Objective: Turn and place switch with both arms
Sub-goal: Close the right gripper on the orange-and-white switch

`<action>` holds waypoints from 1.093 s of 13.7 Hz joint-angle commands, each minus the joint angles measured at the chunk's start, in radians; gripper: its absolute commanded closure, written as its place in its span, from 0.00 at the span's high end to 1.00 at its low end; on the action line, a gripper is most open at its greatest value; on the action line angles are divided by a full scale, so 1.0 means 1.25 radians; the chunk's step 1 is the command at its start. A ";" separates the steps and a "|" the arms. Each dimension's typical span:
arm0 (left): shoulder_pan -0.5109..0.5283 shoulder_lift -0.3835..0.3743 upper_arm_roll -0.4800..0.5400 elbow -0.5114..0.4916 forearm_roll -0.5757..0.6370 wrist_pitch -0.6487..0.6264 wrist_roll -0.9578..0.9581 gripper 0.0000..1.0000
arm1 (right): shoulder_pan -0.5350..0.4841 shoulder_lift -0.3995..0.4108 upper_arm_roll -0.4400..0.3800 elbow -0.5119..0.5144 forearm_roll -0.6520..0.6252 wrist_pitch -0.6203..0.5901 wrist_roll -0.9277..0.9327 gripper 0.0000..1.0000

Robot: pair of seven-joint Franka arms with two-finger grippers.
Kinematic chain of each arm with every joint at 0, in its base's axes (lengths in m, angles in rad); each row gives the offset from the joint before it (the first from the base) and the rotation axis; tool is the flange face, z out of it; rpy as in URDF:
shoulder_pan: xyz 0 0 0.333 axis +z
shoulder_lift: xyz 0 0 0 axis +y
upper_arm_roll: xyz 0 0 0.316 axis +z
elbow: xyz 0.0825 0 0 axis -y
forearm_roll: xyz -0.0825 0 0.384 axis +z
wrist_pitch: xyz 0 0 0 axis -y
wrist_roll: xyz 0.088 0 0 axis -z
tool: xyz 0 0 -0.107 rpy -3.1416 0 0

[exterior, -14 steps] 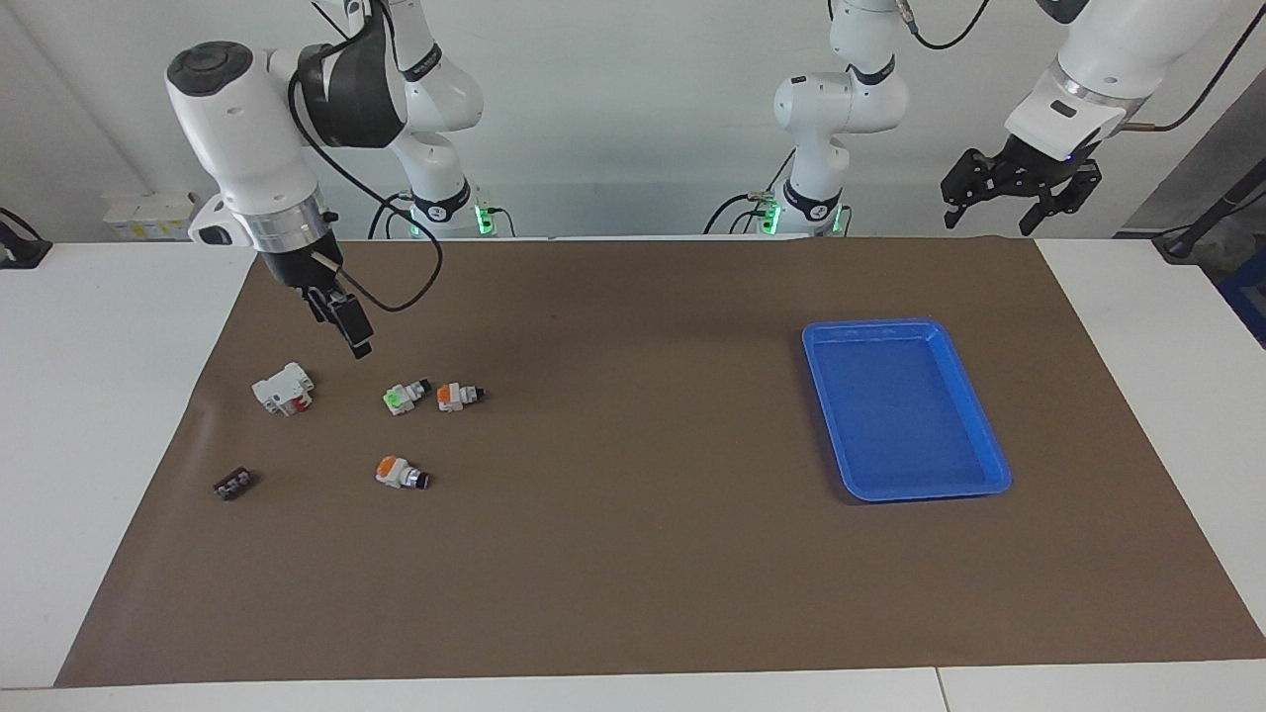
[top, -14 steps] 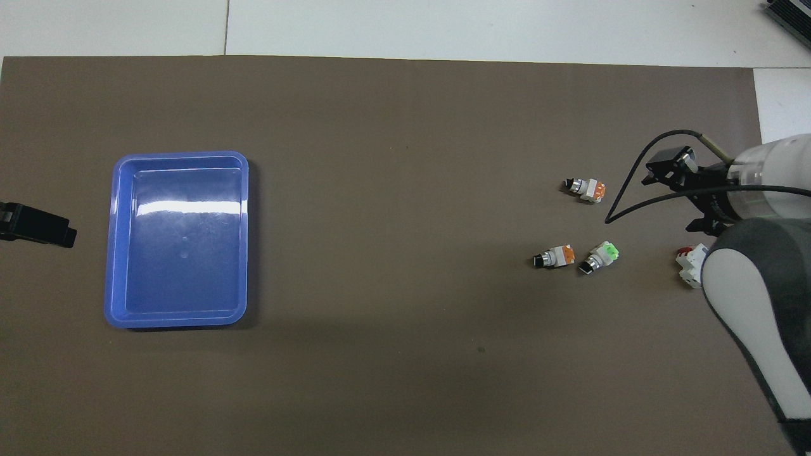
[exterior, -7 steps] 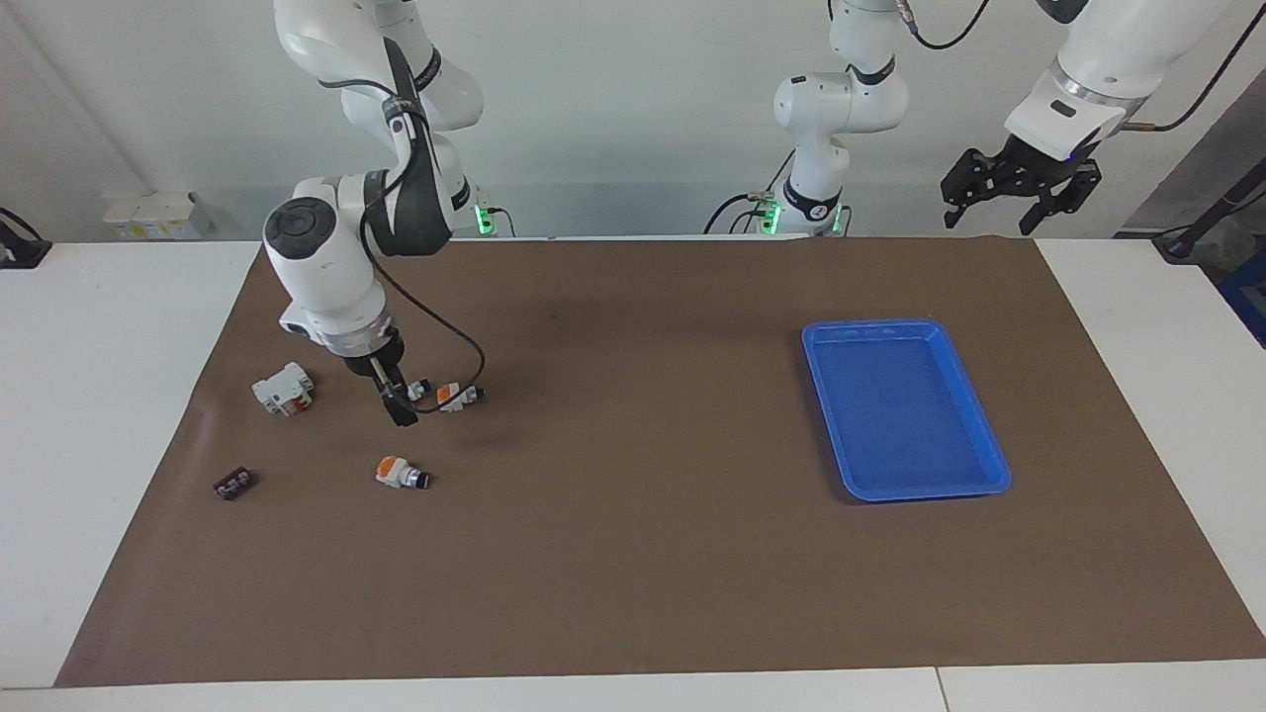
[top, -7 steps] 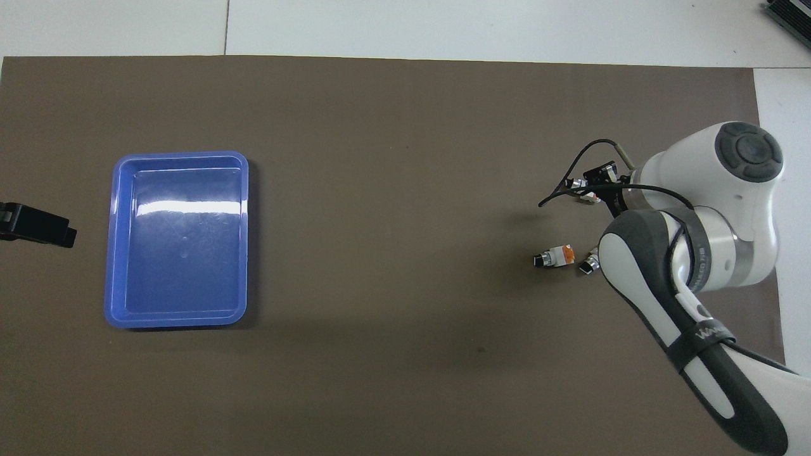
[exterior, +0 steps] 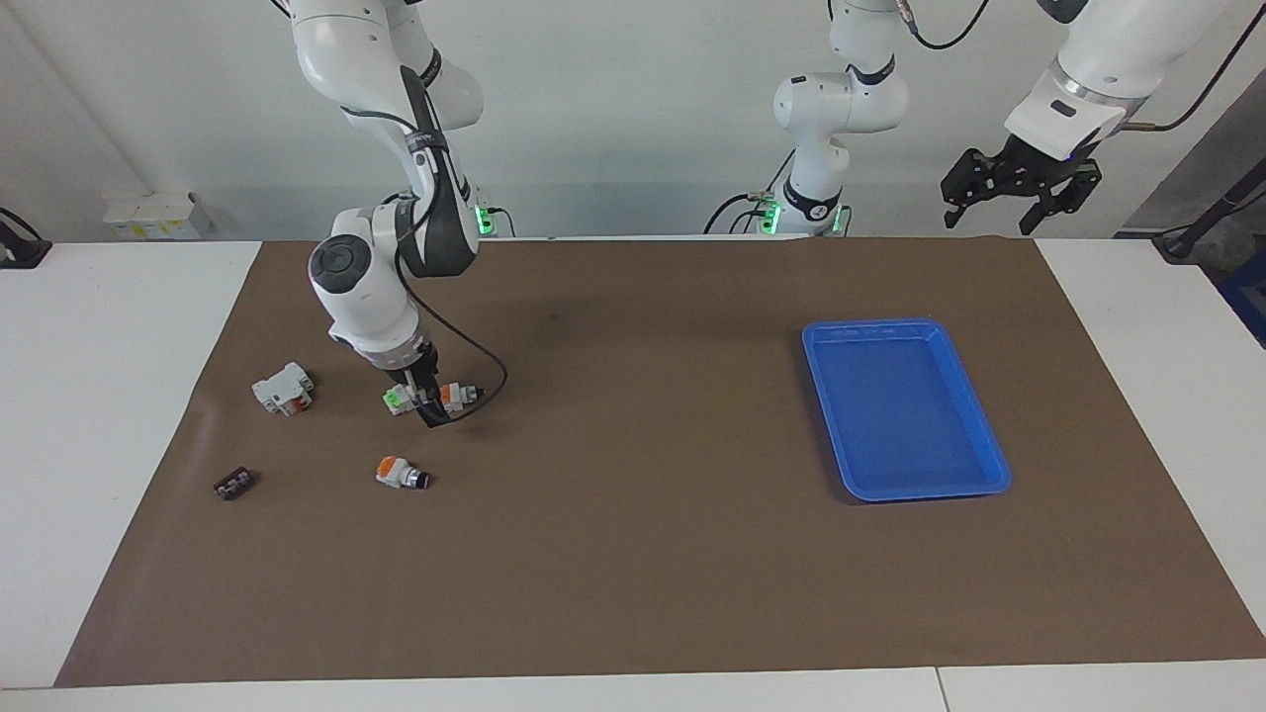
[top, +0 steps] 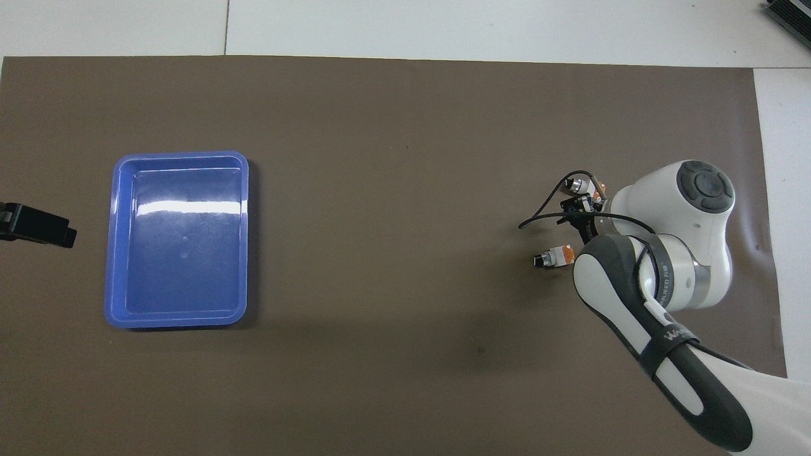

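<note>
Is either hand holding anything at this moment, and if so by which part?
Nothing is visibly held. The right hand is down beside the switch, which lies on the mat; it is open and not gripping. The left hand waits, open and empty.

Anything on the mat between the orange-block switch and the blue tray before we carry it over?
No. In both views the brown mat is bare between the switch and the blue tray. The right gripper is down beside the switch.

green-faced switch (exterior: 397, 399) — hidden overhead | right end effector (exterior: 432, 410) — open, not gripping
</note>
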 commanded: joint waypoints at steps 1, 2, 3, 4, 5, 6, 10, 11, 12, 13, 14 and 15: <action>0.005 -0.022 -0.001 -0.023 0.001 -0.003 0.002 1.00 | 0.001 -0.026 0.003 -0.058 0.051 0.050 0.012 1.00; 0.005 -0.022 -0.001 -0.023 0.001 -0.003 0.002 1.00 | 0.018 -0.025 0.002 -0.075 0.061 0.070 0.011 1.00; 0.005 -0.022 -0.001 -0.023 0.001 -0.003 0.002 1.00 | 0.019 -0.024 0.003 -0.088 0.061 0.095 0.008 1.00; 0.005 -0.022 -0.001 -0.023 0.001 -0.003 0.002 1.00 | 0.017 -0.024 0.003 -0.093 0.062 0.105 0.008 1.00; 0.005 -0.022 -0.001 -0.023 0.001 -0.003 0.002 1.00 | 0.019 -0.021 0.002 -0.096 0.062 0.107 0.011 0.95; 0.005 -0.022 -0.001 -0.023 0.001 -0.003 0.002 1.00 | 0.017 -0.019 0.002 -0.095 0.062 0.111 0.007 0.82; 0.005 -0.022 -0.001 -0.023 0.001 -0.003 0.002 1.00 | -0.002 -0.007 0.003 -0.089 0.131 0.133 -0.043 0.00; 0.005 -0.022 -0.001 -0.023 0.001 -0.002 0.002 1.00 | -0.008 -0.003 0.002 -0.078 0.214 0.127 -0.057 0.00; 0.005 -0.022 -0.001 -0.023 0.001 -0.003 0.002 1.00 | -0.021 -0.001 0.002 -0.059 0.229 0.108 -0.073 0.00; 0.005 -0.022 -0.001 -0.023 0.001 -0.003 0.002 1.00 | -0.025 0.005 0.002 -0.038 0.239 0.077 -0.072 0.00; 0.005 -0.022 -0.001 -0.023 0.001 -0.003 0.003 1.00 | -0.028 0.012 0.002 -0.005 0.243 0.033 -0.065 0.00; 0.005 -0.022 -0.001 -0.023 0.001 -0.003 0.002 1.00 | -0.035 0.018 0.002 0.036 0.274 -0.023 -0.046 0.00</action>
